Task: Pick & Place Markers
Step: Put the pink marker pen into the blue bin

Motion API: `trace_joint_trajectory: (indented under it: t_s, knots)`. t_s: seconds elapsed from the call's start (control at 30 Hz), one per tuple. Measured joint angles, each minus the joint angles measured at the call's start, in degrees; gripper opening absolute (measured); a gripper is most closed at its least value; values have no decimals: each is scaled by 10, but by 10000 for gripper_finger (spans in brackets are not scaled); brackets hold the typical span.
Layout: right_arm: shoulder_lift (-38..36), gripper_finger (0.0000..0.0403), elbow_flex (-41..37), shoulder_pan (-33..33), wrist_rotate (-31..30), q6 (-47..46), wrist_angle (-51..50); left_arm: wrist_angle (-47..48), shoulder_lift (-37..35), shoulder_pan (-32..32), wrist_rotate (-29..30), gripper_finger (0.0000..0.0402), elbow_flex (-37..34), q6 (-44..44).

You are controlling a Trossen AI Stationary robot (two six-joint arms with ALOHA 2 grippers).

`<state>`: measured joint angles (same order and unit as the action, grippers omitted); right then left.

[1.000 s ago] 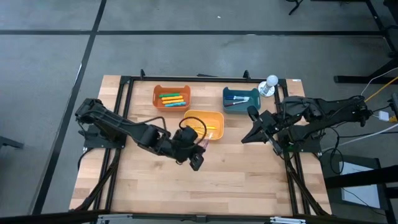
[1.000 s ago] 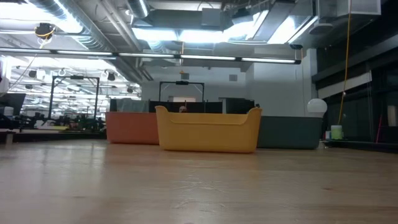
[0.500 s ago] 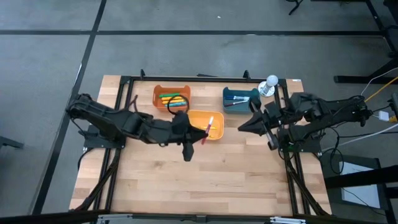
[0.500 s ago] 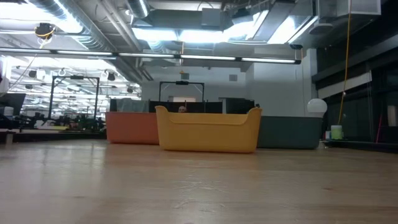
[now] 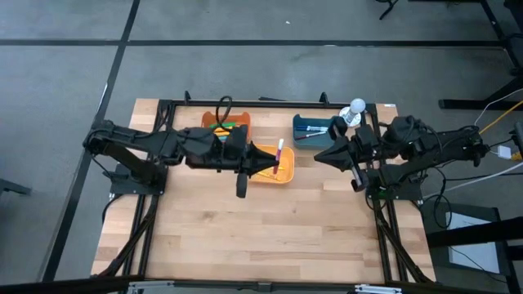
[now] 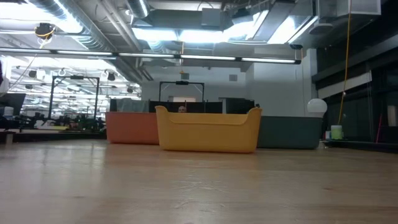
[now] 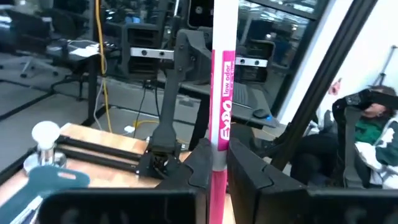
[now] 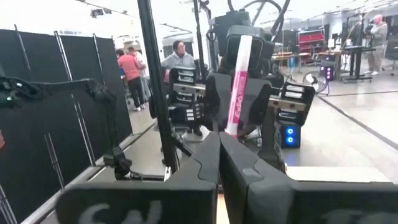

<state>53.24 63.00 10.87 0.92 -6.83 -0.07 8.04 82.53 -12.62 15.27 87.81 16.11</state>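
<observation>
A pink marker (image 5: 279, 152) with a white end is held over the yellow bin (image 5: 286, 175), with my left gripper (image 5: 273, 160) shut on it. The left wrist view shows the same marker (image 7: 222, 93) standing upright between the fingers. My right gripper (image 5: 318, 153) is shut on nothing. It hovers right of the yellow bin, in front of the teal bin (image 5: 315, 126), and points toward the left gripper. In the right wrist view its shut fingers (image 8: 219, 143) face the pink marker (image 8: 239, 87). More markers lie in the orange bin (image 5: 211, 121) and the teal bin. My left gripper pinches the pink marker's lower part (image 7: 217, 163) between its two fingers. The fingers point level toward the table's right and lie across the marker. The marker stands about upright, white end up, lifted clear above the yellow bin.
The three bins stand in a cluster at the table's far middle; the low view shows the yellow bin (image 6: 208, 129) in front of the orange bin (image 6: 130, 127). A white bulb-like object (image 5: 356, 107) stands at the far right. Bare wood (image 5: 270, 237) fills the near half.
My left gripper has risen higher from near the yellow bin's near edge and gone toward the far edge, over the bin. It has turned from pointing down to level, carrying the pink marker up with it. My right gripper has tipped upward and risen slightly.
</observation>
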Motion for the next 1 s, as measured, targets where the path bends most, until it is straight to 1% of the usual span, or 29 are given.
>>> trace_joint_trajectory:
  t_s: [0.1, 0.2, 0.3, 0.37, 0.6, 0.7, 0.87, 1.0]
  knots:
    - [0, 9, 0, -7, -7, -3, 9, -8, 0, 16, -37, 24, 0, -17]
    - [0, 15, 0, -10, -40, -4, 15, -10, 0, 33, -73, 24, 0, -28]
    - [0, 32, 0, -10, -59, -2, 19, -10, 0, 46, -94, 24, 0, -34]
    - [0, 50, 0, -10, -68, -2, 20, -10, 0, 55, -105, 24, 0, -34]
    - [15, 131, 0, -10, -113, -2, 37, -7, 0, 80, -124, 24, 0, -44]
    - [29, 160, 0, -10, -125, -2, 50, -3, 0, 88, -126, 24, 0, -45]
    - [53, 194, 0, -10, -148, -2, 76, 6, 0, 101, -135, 24, 0, -45]
    - [72, 210, 0, -10, -150, 11, 100, 24, 0, 108, -135, 24, 0, -45]
